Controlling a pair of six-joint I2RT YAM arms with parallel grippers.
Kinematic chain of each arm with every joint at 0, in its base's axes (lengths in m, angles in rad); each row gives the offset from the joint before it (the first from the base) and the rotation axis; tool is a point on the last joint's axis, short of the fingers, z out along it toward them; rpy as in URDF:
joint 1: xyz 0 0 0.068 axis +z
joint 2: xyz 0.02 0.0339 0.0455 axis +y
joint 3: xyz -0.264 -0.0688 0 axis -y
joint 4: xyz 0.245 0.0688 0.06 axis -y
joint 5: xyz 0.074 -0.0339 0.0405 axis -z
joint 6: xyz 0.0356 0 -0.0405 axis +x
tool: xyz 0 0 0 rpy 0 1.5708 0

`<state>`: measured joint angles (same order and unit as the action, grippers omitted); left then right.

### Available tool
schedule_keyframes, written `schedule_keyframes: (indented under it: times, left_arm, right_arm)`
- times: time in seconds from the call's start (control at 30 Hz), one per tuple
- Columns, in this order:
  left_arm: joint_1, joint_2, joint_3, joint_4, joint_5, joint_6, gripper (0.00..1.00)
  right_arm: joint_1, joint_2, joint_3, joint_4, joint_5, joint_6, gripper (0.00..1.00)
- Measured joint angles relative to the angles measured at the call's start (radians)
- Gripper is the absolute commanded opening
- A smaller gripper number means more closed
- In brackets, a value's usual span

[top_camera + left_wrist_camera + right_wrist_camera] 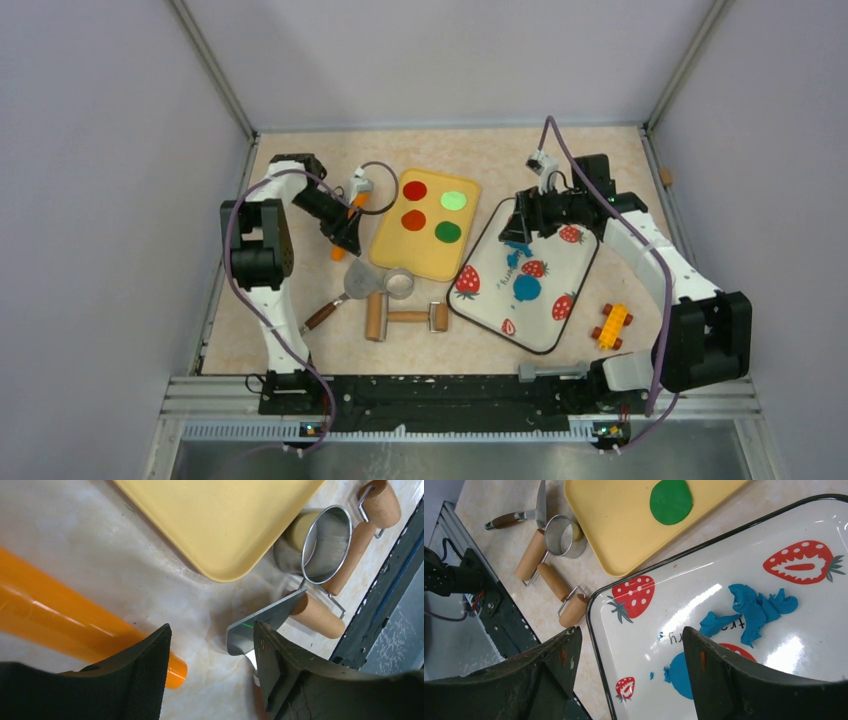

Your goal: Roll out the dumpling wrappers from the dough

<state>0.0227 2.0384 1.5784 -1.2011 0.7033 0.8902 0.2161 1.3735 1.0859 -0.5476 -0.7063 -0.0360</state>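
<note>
The dough (515, 257) lies as ragged blue scraps on the white strawberry tray (577, 270). A round flat blue wrapper (527, 288) lies just in front of the scraps. In the right wrist view the dough (754, 607) sits mid-tray, and the wrapper (676, 672) is half hidden behind my right finger. My right gripper (515, 230) (630, 632) is open and empty, above the tray's far left part. My left gripper (345, 235) (212, 635) is open and empty, above the table left of the yellow tray.
An orange cylinder (60, 620) lies with its end under my left finger. The yellow tray (425, 260) holds red and green discs. A metal ring cutter (398, 283), a wooden roller (405, 317) and a scraper (345, 290) lie in front of it. A yellow toy (611, 325) lies right of the strawberry tray.
</note>
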Motion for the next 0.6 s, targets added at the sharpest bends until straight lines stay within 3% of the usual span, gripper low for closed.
schedule_keyframes:
  times: [0.23,0.37,0.43,0.6]
  left_arm:
    - [-0.018,0.114,0.034,-0.088,-0.012,0.134,0.6]
    - [-0.045,0.131,0.033,-0.15,-0.014,0.205,0.52]
    - [-0.064,0.132,0.018,-0.182,-0.015,0.246,0.45]
    - [-0.104,0.132,-0.06,-0.217,-0.02,0.306,0.15]
  right_arm:
    - [-0.003,-0.018,-0.028,-0.023,0.001,-0.032,0.76]
    - [-0.011,-0.024,-0.055,-0.033,0.003,-0.04,0.76]
    - [-0.015,-0.027,-0.066,-0.039,0.004,-0.043,0.76]
    - [-0.016,-0.029,-0.072,-0.048,0.006,-0.05,0.76]
